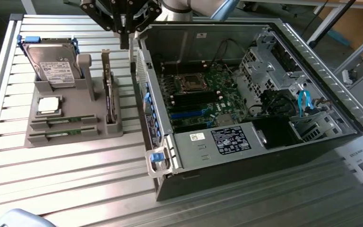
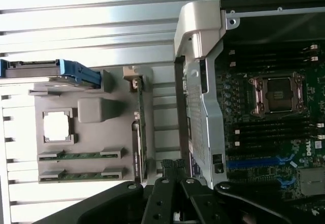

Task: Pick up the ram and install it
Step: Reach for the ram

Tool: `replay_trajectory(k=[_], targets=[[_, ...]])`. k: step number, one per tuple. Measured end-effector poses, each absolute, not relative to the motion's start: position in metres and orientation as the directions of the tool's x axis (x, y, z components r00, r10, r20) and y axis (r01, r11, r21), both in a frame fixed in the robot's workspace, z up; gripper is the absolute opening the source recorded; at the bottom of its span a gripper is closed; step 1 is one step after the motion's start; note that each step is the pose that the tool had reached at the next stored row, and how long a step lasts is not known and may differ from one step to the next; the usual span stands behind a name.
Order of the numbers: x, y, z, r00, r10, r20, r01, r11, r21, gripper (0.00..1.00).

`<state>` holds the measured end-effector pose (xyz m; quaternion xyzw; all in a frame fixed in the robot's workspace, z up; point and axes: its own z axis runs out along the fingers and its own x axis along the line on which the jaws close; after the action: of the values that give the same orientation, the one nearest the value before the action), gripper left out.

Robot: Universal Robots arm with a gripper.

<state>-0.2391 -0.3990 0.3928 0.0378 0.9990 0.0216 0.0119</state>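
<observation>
So, the gripper (image 1: pixel 126 43) (image 2: pixel 171 165) hung over the gap between the holder (image 1: pixel 58 142) (image 2: pixel 96 109) and the case (image 1: pixel 232 163) (image 2: pixel 200 26), up toward the far edge of the bench (image 1: pixel 74 184) (image 2: pixel 101 21) as the exterior view had it. Its fingers were pressed together with nothing pinched between them.

The ram (image 1: pixel 64 122) (image 2: pixel 81 155) was nowhere near it. It sat in a slot at the holder's end closest to the bench's near edge, well apart from the gripper. A second stick (image 1: pixel 62 135) (image 2: pixel 81 174) lay parallel just beside it in the next slot, right at the holder's edge.

The rest of the holder, going back from the sticks:
- the CPU (image 1: pixel 49 105) (image 2: pixel 57 126) lay flat in its pocket, just behind the ram
- the hard drive (image 1: pixel 50 64) (image 2: pixel 51 71) stood upright at the far end, in a blue-edged carrier
- the card (image 1: pixel 109 94) (image 2: pixel 142 132) stood on edge along the side facing the case

The holder sat toward the bench's edge on the exterior view's left. The case lay on its side on the exterior view's right, open, with the motherboard (image 1: pixel 207 101) (image 2: pixel 264 137) facing up. The socket (image 1: pixel 191 84) (image 2: pixel 277 94) was in plain sight, with dark slots running alongside it.
</observation>
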Motion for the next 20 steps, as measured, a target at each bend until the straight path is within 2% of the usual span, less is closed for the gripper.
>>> replay_trajectory(k=[20], targets=[[-0.301, -0.399, 0.392, -0.997, 0.076, -0.012, 0.076, 0.996, 0.043, 0.1]])
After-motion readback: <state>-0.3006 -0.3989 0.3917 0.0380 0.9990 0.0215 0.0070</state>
